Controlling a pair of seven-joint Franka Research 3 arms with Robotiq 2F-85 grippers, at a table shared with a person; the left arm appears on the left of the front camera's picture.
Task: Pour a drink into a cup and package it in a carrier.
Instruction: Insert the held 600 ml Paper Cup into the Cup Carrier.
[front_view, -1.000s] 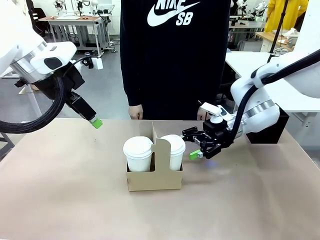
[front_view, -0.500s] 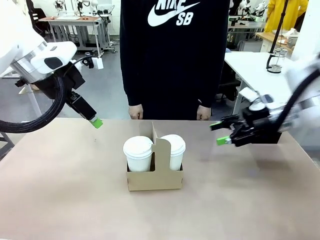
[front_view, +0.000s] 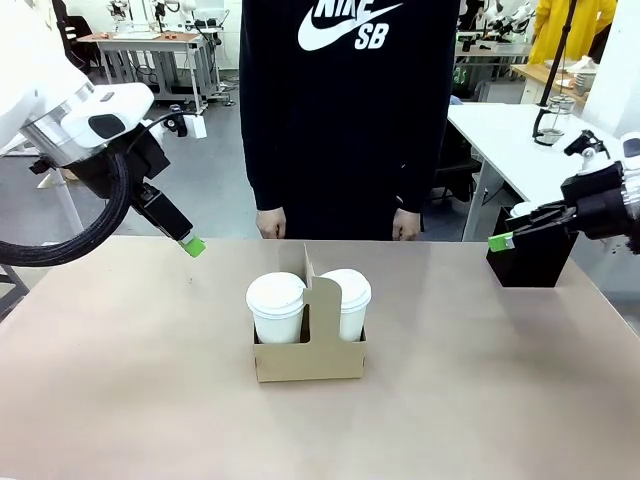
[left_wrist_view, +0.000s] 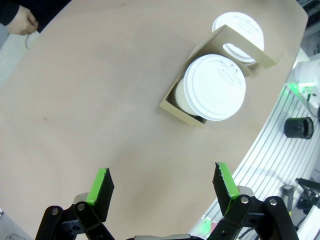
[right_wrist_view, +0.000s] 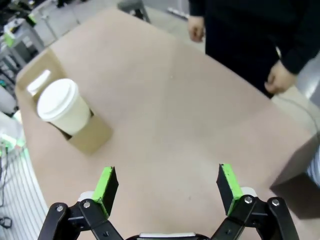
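Two lidded cups (front_view: 277, 306) sit in carrier (front_view: 308, 345), mid-table. Right gripper (right_wrist_view: 163, 186), wide open and empty, hangs near the table's right edge; carrier lies toward centre.

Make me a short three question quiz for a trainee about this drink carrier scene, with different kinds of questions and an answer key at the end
1. True or false: both cups in the carrier have lids on.
2. Multiple choice: where is the right gripper in the front view? A) clamped on a cup B) open, up by the black box C) resting on the carrier handle
3. Fill in: the left gripper is ____, holding nothing.

Key:
1. True. White lids cover both.
2. B. Its jaws are spread in the right wrist view, with nothing between them.
3. Open. The left wrist view shows its green pads wide apart above the bare table.
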